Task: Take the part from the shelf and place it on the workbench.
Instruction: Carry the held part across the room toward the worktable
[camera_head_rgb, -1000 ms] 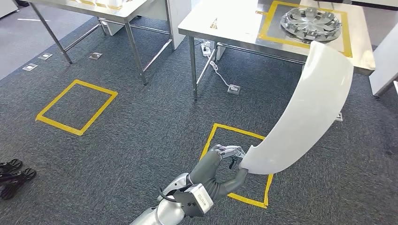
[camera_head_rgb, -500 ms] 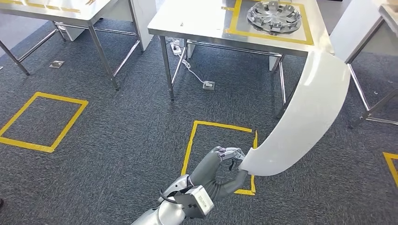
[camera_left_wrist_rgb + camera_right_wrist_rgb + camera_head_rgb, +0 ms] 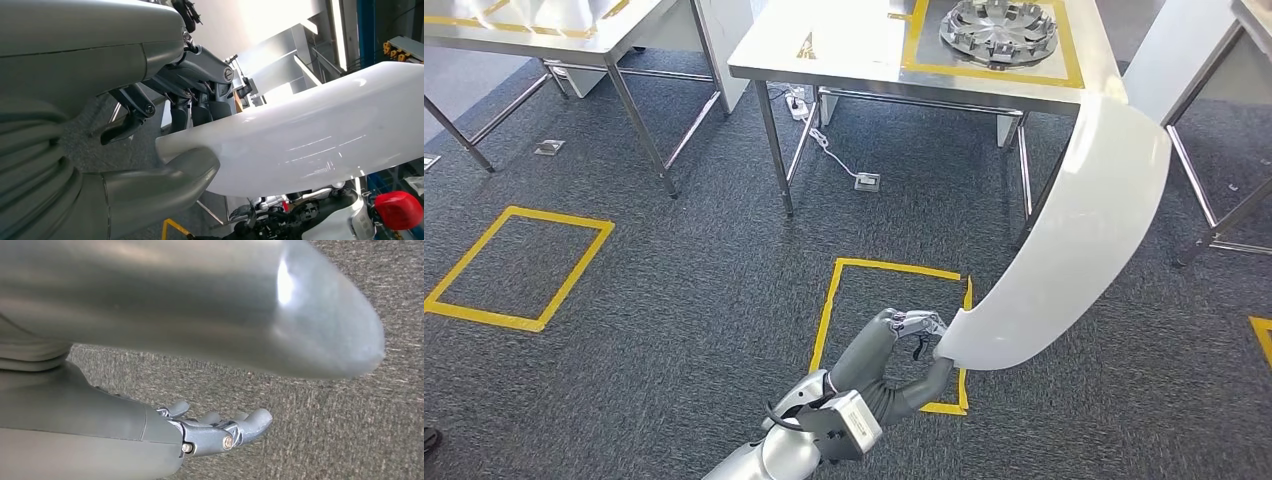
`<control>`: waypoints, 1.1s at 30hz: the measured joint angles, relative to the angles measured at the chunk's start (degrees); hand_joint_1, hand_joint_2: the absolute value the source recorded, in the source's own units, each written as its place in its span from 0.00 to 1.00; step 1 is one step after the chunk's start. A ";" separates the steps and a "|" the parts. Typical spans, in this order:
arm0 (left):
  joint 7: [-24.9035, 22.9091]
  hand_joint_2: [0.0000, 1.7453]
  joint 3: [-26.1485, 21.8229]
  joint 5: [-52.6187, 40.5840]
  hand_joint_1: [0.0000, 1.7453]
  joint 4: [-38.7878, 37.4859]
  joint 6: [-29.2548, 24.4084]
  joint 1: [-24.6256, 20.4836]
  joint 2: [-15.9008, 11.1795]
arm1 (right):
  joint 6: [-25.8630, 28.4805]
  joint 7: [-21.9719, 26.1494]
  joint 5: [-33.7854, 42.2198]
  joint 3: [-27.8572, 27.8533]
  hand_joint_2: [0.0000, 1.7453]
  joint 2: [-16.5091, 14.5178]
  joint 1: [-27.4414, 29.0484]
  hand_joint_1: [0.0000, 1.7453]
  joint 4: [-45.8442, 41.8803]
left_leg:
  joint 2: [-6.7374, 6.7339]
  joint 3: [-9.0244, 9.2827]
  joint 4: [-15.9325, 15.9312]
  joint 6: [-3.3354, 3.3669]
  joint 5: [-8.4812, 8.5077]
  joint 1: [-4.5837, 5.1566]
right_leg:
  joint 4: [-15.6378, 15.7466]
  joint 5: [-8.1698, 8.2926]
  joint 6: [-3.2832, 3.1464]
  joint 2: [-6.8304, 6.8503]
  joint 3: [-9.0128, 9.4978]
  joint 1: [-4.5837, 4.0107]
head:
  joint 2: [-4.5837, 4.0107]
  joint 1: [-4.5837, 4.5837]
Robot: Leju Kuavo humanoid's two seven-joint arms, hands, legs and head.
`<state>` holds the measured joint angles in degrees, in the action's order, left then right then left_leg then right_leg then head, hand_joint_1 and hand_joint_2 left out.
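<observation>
steel workbench (image 3: 844,50) bearing silver wheel cover (image 3: 998,25), grey carpet floor (image 3: 674,270) with yellow tape squares (image 3: 514,265)

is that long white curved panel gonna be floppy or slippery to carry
Probably stiff: the white panel keeps its curve though the left hand grips only one end. Its glossy surface looks slippery. Held so far from its middle, it may swing.

I am looking into a workshop or a robot test room. The floor is dark grey carpet (image 3: 674,300) with yellow tape squares (image 3: 519,265) stuck on it. Shiny metal tables (image 3: 844,50) stand on thin legs. One table has a yellow tape frame with a silver wheel cover (image 3: 999,25) inside it. A white power strip (image 3: 799,100) and its cord lie under the table. Small metal floor sockets (image 3: 867,181) sit in the carpet.
</observation>
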<state>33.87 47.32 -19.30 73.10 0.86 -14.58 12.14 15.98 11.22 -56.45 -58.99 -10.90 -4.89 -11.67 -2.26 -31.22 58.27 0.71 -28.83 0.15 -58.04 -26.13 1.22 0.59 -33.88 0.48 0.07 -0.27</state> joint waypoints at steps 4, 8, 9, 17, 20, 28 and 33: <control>-0.27 1.00 -0.01 -0.45 1.00 0.00 -0.54 -0.03 -0.02 | -0.13 0.01 -0.18 0.00 0.00 -0.01 0.00 0.00 0.00 | 0.01 -0.13 -0.19 0.43 -0.10 0.21 | -0.21 0.43 0.39 0.03 0.11 0.22 | 0.00 0.02; -0.29 1.00 -0.04 -0.58 1.00 0.03 -0.79 -0.12 0.13 | -0.53 0.00 -0.16 0.00 0.00 -0.01 -0.03 0.00 0.00 | 0.30 0.98 -1.23 1.46 -0.69 -0.33 | -4.09 -0.45 1.24 -0.16 -1.62 0.45 | 0.01 -0.20; -0.28 1.00 -0.04 -0.60 1.00 0.03 -0.86 -0.15 0.18 | -0.62 0.00 -0.16 0.00 0.00 -0.01 -0.02 0.00 0.00 | 0.28 1.25 -1.29 1.54 -0.79 -0.40 | -6.84 -1.82 1.47 -0.28 -3.31 0.55 | 0.00 -0.32; -0.36 1.00 -0.04 -0.77 1.00 -0.36 -0.99 -0.16 0.17 | -0.79 -0.16 -0.44 0.00 0.00 -0.09 0.76 0.00 0.13 | 0.16 4.49 -1.06 -0.93 -3.51 -1.27 | -2.76 2.45 2.93 0.39 -4.50 1.69 | 0.00 -0.60; -0.40 1.00 -0.04 -0.84 1.00 -0.33 -1.02 -0.24 0.21 | -0.83 -0.14 -0.47 0.00 0.00 -0.17 0.69 0.00 0.26 | 0.07 5.55 -0.84 -2.50 -4.13 -1.29 | -1.21 0.89 0.46 0.41 -3.21 1.03 | 0.00 -0.52; -0.38 1.00 -0.04 -0.92 1.00 -0.15 -1.09 -0.36 0.16 | -0.80 -0.01 -0.49 0.00 0.00 -0.08 0.80 0.00 0.24 | 1.78 -10.00 17.12 -2.77 -9.24 -1.06 | -0.09 -4.91 -2.12 -1.82 5.40 0.69 | 0.00 0.58; -0.25 1.00 -0.03 -0.72 1.00 -0.44 -1.12 0.09 -0.51 | -0.91 -0.30 -0.48 -0.01 0.00 -0.26 1.08 0.00 0.39 | 3.28 -12.64 3.64 0.21 5.24 1.01 | 0.02 -9.83 -1.54 -3.56 11.02 0.12 | 0.00 0.92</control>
<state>33.62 47.29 -20.02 72.65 -0.26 -14.49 11.63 15.06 10.92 -56.93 -59.00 -11.16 -3.81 -11.28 1.02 -43.86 61.91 0.92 -23.59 1.15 -58.02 -35.95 -0.32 -2.97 -22.87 0.60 0.07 0.65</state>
